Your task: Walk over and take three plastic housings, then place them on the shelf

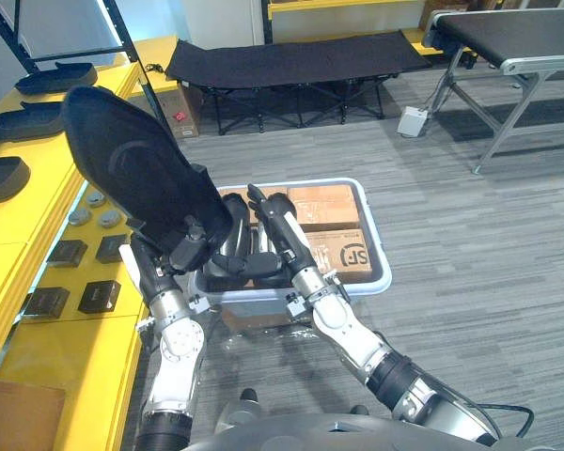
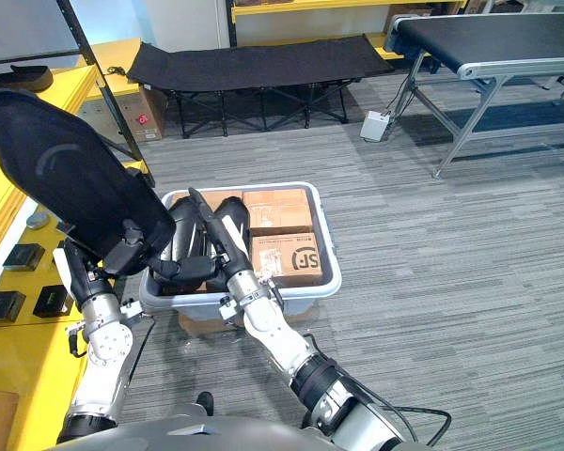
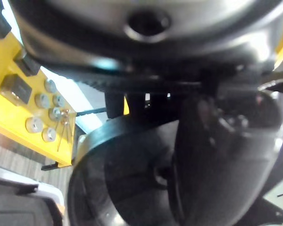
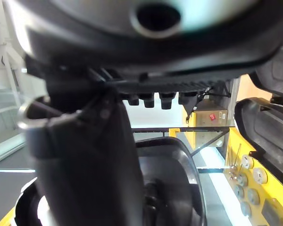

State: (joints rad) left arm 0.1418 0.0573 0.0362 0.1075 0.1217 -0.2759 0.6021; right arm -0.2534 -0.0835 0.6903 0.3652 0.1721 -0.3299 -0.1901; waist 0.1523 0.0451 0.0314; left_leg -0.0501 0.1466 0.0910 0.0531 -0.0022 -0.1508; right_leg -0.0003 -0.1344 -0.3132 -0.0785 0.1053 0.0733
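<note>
- held housing (image 1: 136,164): a big black plastic shell raised at the left and tilted, wide end high, above the near edge of the yellow shelf (image 1: 47,348).
- left hand (image 1: 186,252): closed on the shell's low narrow end only. The grip looks far from the bulk, so the shell may swing or slip out on the way across.
- right hand (image 1: 280,225): just right of that low end, fingers straight, open, gripping nothing. I cannot tell if it touches the shell. If it gives no support, the whole load hangs on the left hand.
- spare housings (image 2: 177,232): black, lying in the grey bin (image 1: 381,268) under both hands, beside the cardboard boxes (image 1: 324,207). A dropped shell likely lands back there, or hits the bin rim and bounces to the floor.
- shelf post (image 1: 136,66): a dark slanted upright just behind the shell's high end. A wide swing left may clip it and twist the shell in the hand.
- shelved housings (image 1: 56,75): three sit on the shelf at the far left. One more pushed in carelessly may knock one of them off.
- small black boxes (image 1: 99,296) and silver discs (image 1: 94,199): on the lower yellow tier, near and below the shell. A low pass may sweep them.
</note>
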